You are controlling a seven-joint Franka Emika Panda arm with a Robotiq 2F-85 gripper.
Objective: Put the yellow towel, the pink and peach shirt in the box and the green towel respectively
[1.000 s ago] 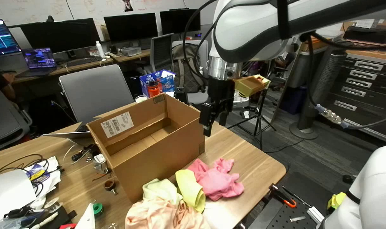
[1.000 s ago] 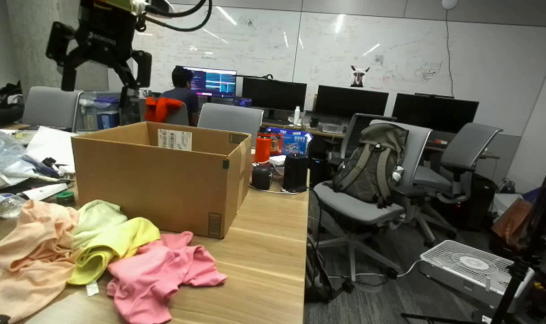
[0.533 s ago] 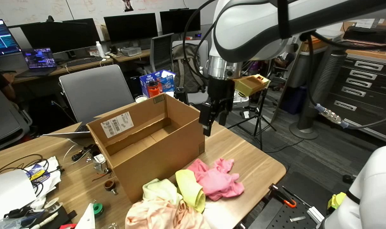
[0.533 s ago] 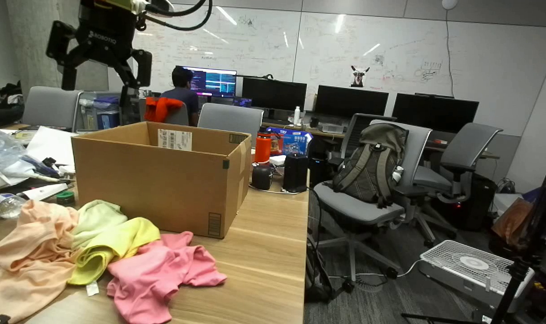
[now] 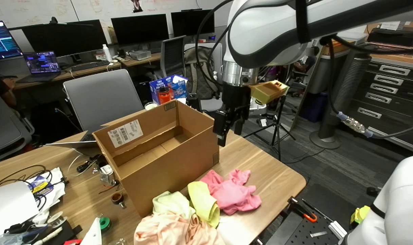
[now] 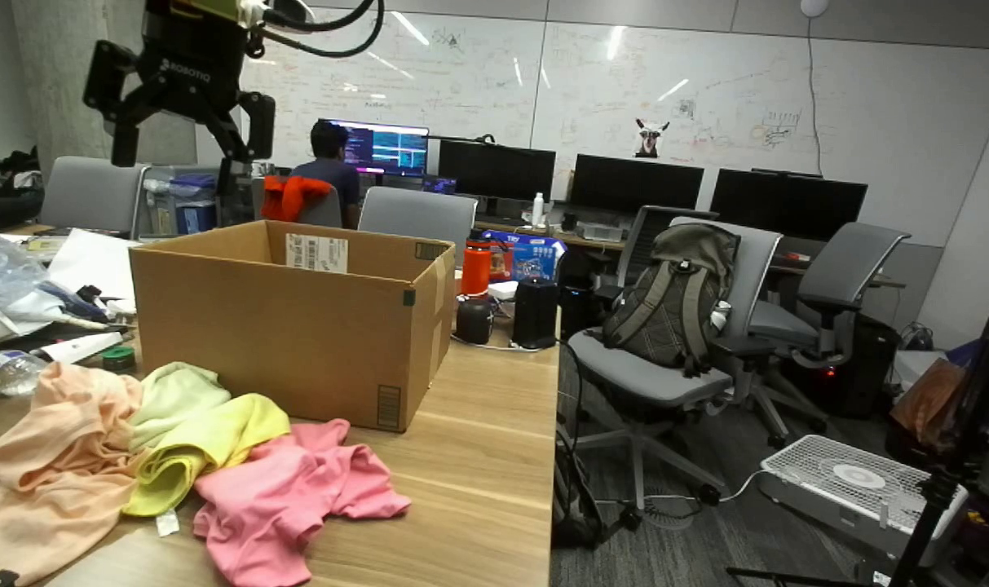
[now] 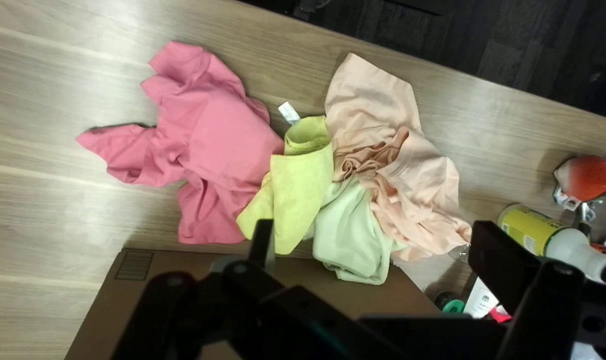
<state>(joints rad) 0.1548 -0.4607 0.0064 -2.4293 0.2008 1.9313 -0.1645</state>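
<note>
The hand [image 6: 180,155] hangs high over the table [image 6: 478,456], its two fingers spread wide, and look at the colours below! The yellow towel [image 7: 303,185], curled into a roll at one end, sits right in the middle, touching the pink shirt [image 7: 228,135] on one side and the green towel [image 7: 350,235] on the other, while the peach shirt [image 7: 417,185] lies crumpled against the green one. All four rest on the table outside the open box [image 6: 274,334], by its long side; past it stands an orange bottle [image 6: 475,267], and a backpack [image 6: 665,310] sits on a gray chair [image 6: 665,391]
</note>
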